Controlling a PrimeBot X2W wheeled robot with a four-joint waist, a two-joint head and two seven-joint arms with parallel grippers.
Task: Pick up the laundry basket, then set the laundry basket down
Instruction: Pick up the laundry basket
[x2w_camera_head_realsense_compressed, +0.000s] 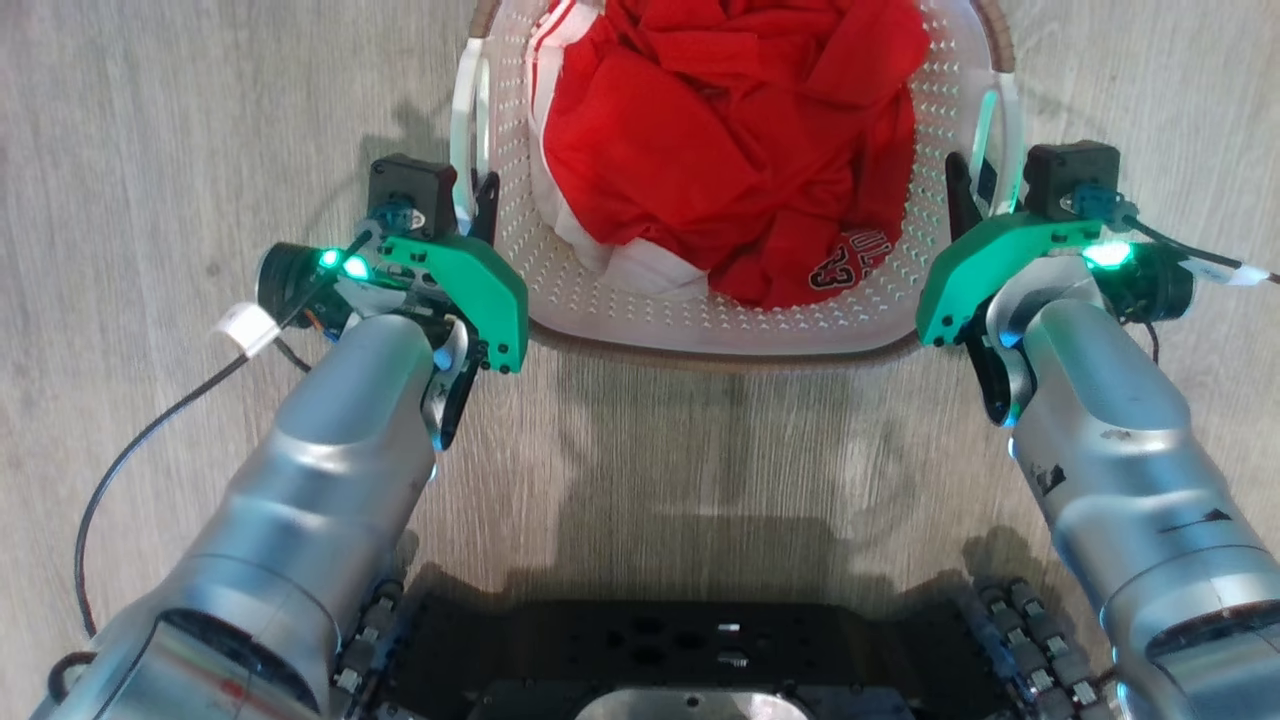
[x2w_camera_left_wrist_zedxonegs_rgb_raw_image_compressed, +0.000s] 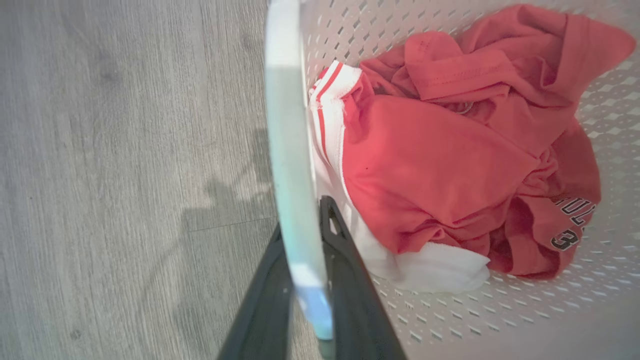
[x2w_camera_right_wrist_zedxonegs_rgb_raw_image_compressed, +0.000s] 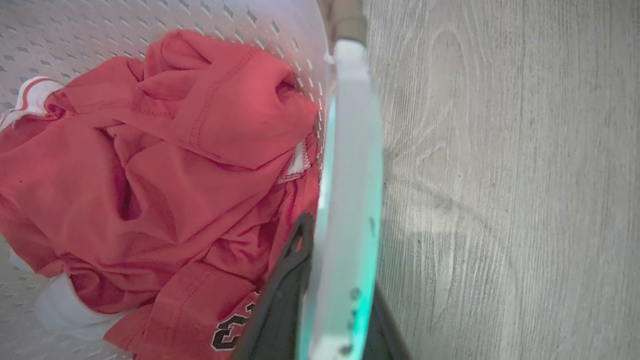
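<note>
laundry basket (x2w_camera_head_realsense_compressed: 740, 320) holds red clothes (x2w_camera_head_realsense_compressed: 730, 130) on grey wood floor (x2w_camera_head_realsense_compressed: 150, 120).

You see a smooth white perforated plastic laundry basket (x2w_camera_head_realsense_compressed: 740, 325), matt red cloth (x2w_camera_head_realsense_compressed: 730, 150) inside it, and matt grey wood-grain floor (x2w_camera_head_realsense_compressed: 150, 100).

The laundry basket (x2w_camera_head_realsense_compressed: 640, 310) lies straight ahead of the robot's base (x2w_camera_head_realsense_compressed: 650, 650), with floor (x2w_camera_head_realsense_compressed: 150, 120) on either side and a heap of clothes (x2w_camera_head_realsense_compressed: 730, 150) inside it. The left gripper (x2w_camera_head_realsense_compressed: 472, 205) is at its left handle (x2w_camera_head_realsense_compressed: 468, 120) and the right gripper (x2w_camera_head_realsense_compressed: 975, 190) at its right handle (x2w_camera_head_realsense_compressed: 1008, 130), each handle pinched between two fingers.
</note>
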